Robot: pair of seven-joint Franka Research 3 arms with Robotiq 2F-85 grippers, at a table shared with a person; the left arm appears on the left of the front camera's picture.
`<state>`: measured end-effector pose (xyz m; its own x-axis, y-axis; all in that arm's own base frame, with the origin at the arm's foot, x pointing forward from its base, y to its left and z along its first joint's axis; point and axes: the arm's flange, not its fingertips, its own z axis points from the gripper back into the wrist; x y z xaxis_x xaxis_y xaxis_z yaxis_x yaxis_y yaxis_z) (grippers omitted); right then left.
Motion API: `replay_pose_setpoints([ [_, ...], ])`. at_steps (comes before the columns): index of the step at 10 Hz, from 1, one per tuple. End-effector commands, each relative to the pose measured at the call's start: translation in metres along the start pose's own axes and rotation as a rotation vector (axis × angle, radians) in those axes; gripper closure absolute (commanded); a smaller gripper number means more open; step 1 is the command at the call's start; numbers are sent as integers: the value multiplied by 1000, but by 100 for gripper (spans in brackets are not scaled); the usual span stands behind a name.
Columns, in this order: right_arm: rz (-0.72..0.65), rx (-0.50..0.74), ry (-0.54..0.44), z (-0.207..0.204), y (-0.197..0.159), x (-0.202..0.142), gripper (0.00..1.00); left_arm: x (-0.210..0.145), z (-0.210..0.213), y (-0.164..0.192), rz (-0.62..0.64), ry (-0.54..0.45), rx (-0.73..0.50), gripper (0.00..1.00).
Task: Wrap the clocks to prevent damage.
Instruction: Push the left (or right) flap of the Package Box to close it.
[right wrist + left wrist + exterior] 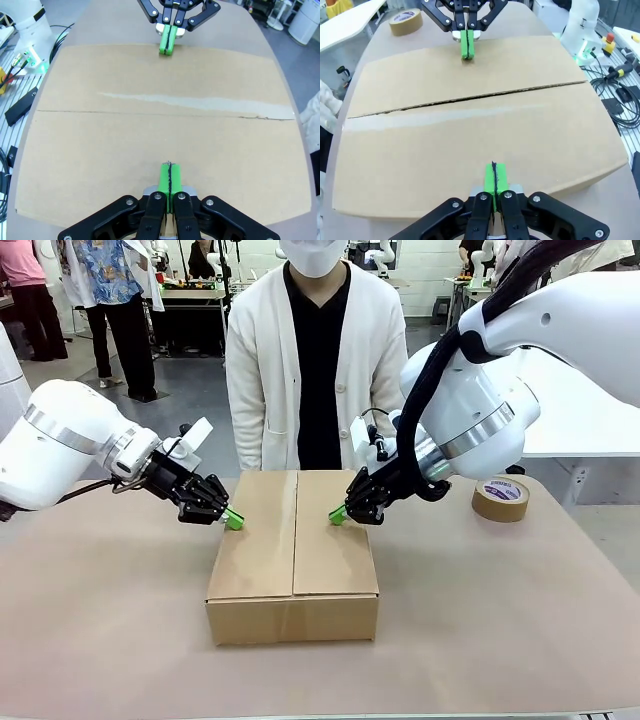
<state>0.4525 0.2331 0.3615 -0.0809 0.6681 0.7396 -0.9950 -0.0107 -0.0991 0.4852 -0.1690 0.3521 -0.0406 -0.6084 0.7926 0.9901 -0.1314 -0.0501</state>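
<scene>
both grippers are pinched shut on nothing, green tips meeting: the left gripper (233, 519) at the left edge of the closed box (293, 570) in mid-frame, the right gripper (338, 516) over its right flap. the seam (296, 530) runs top to bottom between them. the clocks, i judge, lie inside beneath the flaps, equally near either arm.

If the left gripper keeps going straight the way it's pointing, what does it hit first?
Probably the closed top of the cardboard box: the shut left gripper angles down at its near edge. If it skimmed just above, the right gripper faces it across the box.
</scene>
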Motion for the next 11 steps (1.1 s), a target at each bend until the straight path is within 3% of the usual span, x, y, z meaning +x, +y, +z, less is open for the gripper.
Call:
replay_pose_setpoints([
  [1, -13, 0, -3, -3, 2, -4, 99, -9, -11, 3, 8, 62, 8, 99],
  [6, -13, 0, -3, -3, 2, -4, 99, -3, -1, -6, -16, 149, 43, 99],
  [7, -13, 0, -3, -3, 2, -4, 99, 5, 1, 0, -16, 33, 5, 99],
  [11, -13, 0, -3, -3, 2, -4, 99, 5, 1, 0, -16, 33, 5, 99],
])
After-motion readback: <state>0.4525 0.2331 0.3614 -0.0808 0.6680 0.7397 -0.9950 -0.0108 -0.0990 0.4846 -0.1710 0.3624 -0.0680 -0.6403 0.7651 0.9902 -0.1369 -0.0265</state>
